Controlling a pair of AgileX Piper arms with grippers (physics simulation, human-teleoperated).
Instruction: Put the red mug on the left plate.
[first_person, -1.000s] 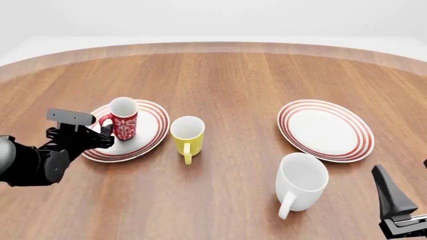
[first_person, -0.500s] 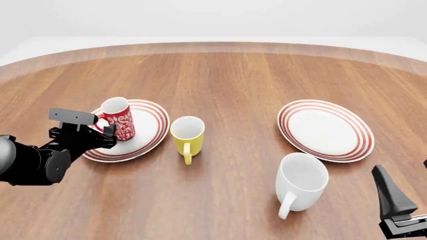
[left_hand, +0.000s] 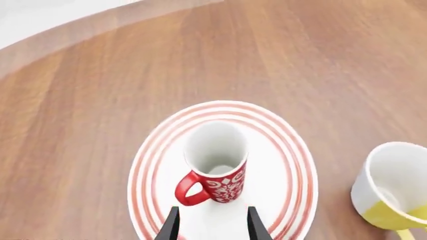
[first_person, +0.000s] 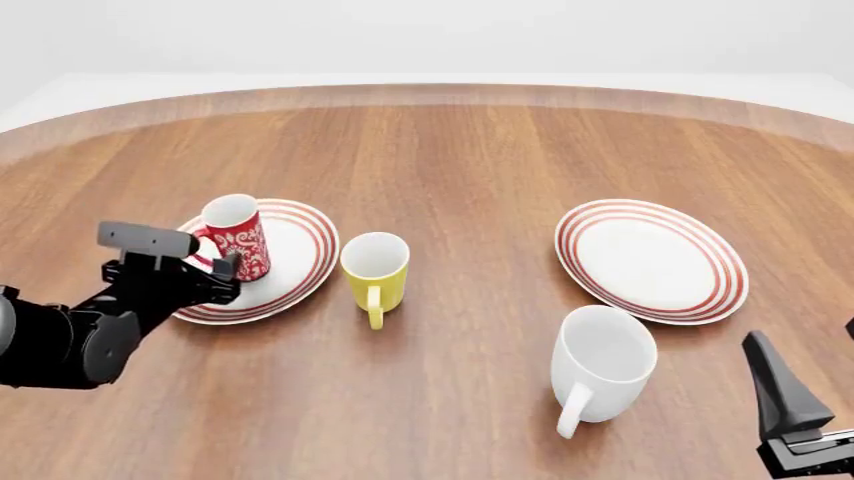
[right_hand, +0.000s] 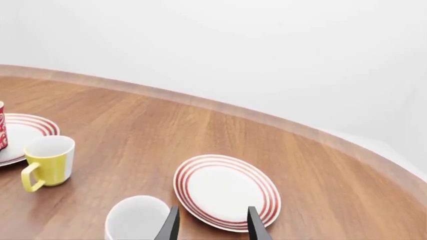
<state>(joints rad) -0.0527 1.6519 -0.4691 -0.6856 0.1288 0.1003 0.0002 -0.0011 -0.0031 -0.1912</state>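
Red mug (first_person: 236, 237) is sitting on the left plate (first_person: 300, 262), toward its 10 o'clock edge and leaning a bit. Left gripper (left_hand: 212, 230) is spread apart, holding nothing, just short of the mug. Best bet: pull straight back, don't clip that handle. Right gripper (right_hand: 212, 227) is parted too.

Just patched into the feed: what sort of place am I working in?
A simulated tabletop, probably a bare test scene: a round wooden table against blank white, set only with mugs like the red mug and two ringed plates, one being the left plate.
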